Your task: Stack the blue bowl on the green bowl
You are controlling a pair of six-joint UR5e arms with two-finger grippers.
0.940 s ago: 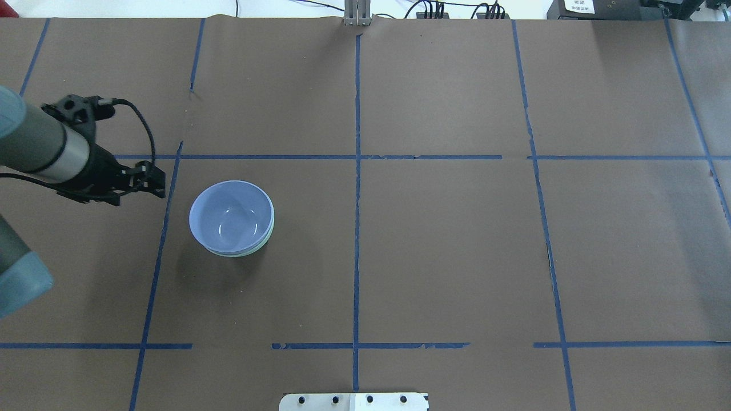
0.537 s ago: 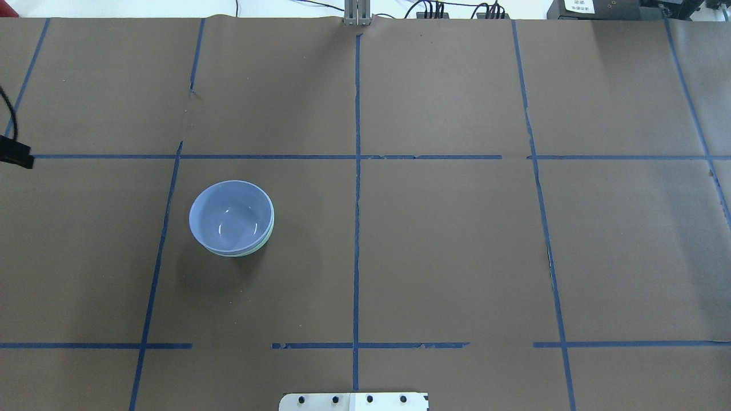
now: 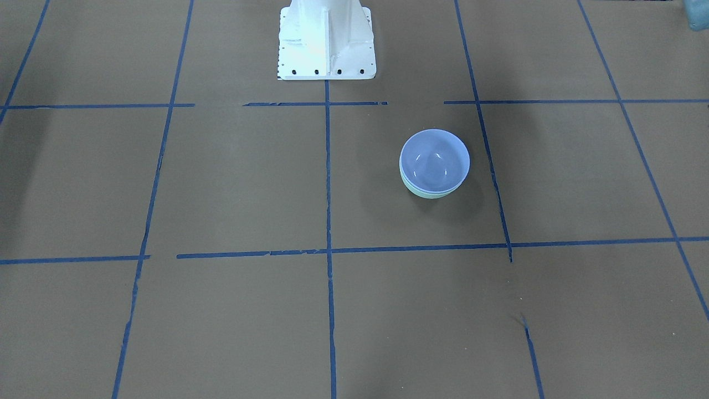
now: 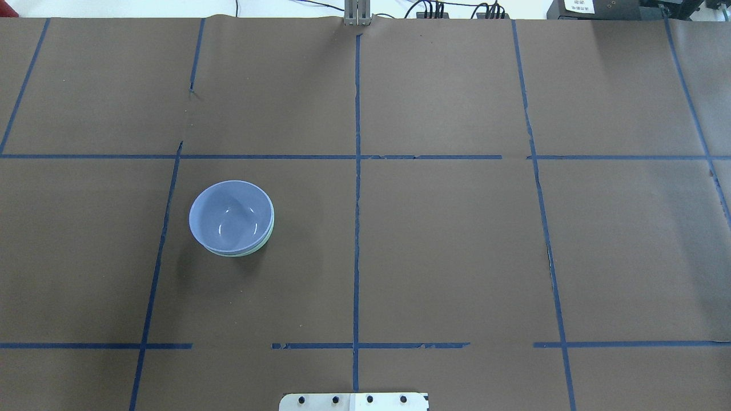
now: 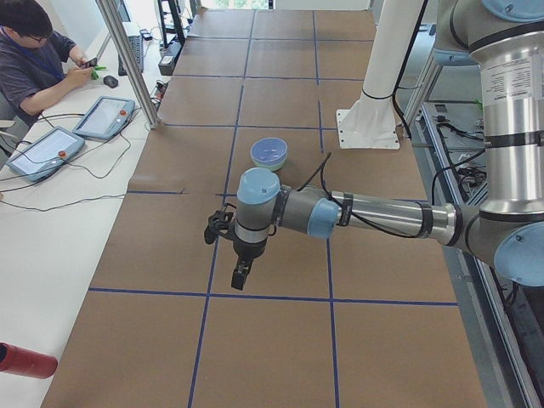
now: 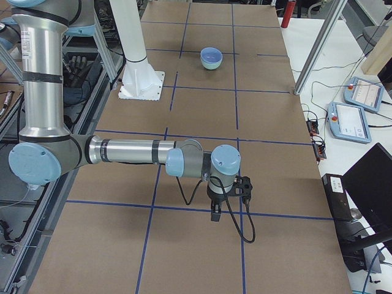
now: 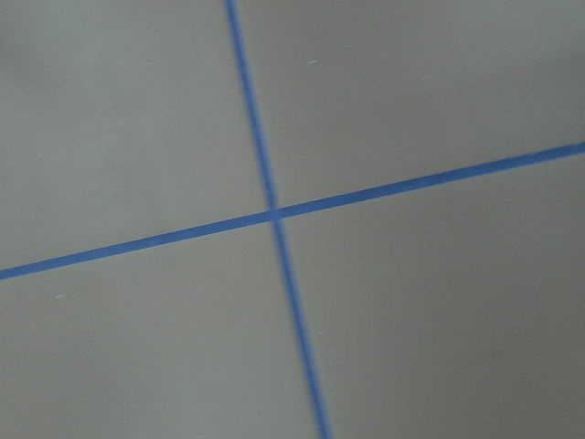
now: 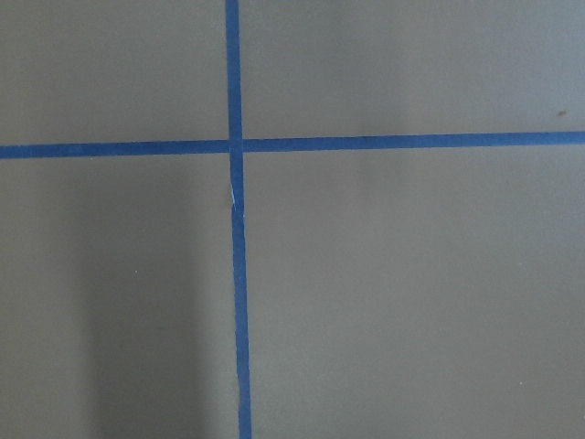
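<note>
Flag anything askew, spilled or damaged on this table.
Nothing serious: the blue bowl sits upright, nested in the green bowl, and nothing is spilled. Only the blue tape lines are broken by gaps in places.

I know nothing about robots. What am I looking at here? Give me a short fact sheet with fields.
Surface: brown table marked with blue tape lines
Blue bowl: upright, empty, nested inside the green bowl
Green bowl: underneath, only a sliver of it shows
Left gripper: points down over bare table, away from the bowls; open or shut cannot be told
Right gripper: points down over bare table, far from the bowls; open or shut cannot be told
Stacking: looks done
</note>
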